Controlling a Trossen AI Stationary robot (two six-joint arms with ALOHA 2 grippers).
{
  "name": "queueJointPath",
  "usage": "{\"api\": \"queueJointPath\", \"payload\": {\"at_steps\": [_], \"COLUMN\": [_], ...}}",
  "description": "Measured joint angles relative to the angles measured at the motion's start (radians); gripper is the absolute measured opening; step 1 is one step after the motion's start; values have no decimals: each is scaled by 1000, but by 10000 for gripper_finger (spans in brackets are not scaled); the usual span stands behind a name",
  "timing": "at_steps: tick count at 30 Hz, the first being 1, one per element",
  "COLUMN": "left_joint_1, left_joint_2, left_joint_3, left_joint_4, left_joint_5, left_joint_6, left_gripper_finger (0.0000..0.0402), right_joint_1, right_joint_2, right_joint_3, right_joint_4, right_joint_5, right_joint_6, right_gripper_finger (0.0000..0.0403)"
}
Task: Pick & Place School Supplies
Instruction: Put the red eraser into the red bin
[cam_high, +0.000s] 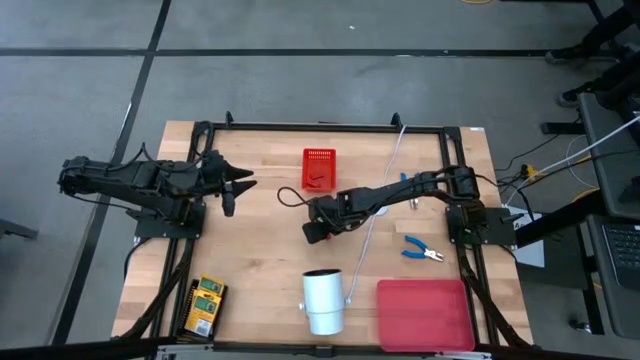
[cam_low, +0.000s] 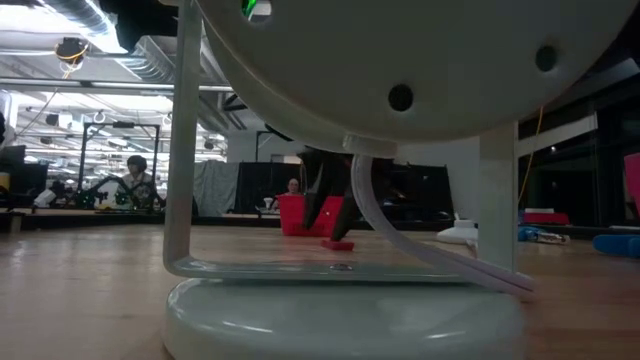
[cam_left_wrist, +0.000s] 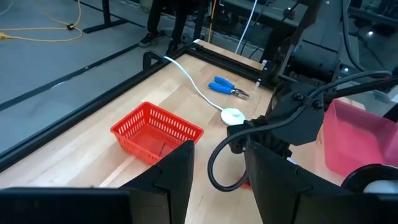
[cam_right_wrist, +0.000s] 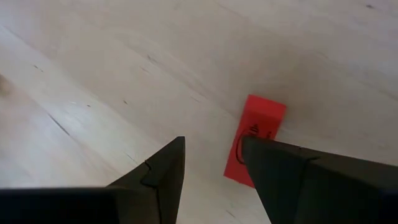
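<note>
- Right wrist view is showing what overhead hides: my right tool (cam_right_wrist: 211, 165), jaws parted and empty, hovering over a red block (cam_right_wrist: 252, 140) lying mid-tabletop (cam_right_wrist: 93, 81).
- Left tool (cam_high: 238, 186) is waiting open beside the red basket (cam_high: 319, 168).
- White cylinder (cam_low: 340, 60) is blocking most of the low view.

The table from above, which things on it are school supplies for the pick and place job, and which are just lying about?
Job:
yellow-and-green boxes
red block, under the right gripper

Lying about:
blue-handled pliers
second blue-handled tool
white cylinder
white disc on its cord
red basket and pink tray, which may be containers
</note>
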Motion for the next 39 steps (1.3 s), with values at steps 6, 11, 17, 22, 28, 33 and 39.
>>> {"api": "queueJointPath", "payload": {"at_steps": [6,11,17,22,28,33,39], "left_joint_1": [0,0,0,0,0,0,0], "left_joint_2": [1,1,1,1,1,1,1], "left_joint_3": [0,0,0,0,0,0,0], "left_joint_4": [-1,-1,-1,-1,0,0,0], "left_joint_5": [-8,-18,-19,-19,-18,-16,-15], "left_joint_6": [0,8,8,8,7,7,7], "left_gripper_finger": [143,143,143,143,143,143,143], "right_joint_1": [2,3,5,8,9,12,14], "right_joint_2": [-8,-40,-45,-46,-48,-53,-53], "right_joint_3": [-2,-10,-9,-9,-23,-47,-68], "right_joint_4": [-4,-48,-75,-70,-66,-50,-38], "right_joint_5": [-2,45,61,64,72,68,65], "right_joint_6": [-14,-5,-8,-7,-7,1,9], "right_gripper_finger": [171,171,171,171,171,171,171]}}
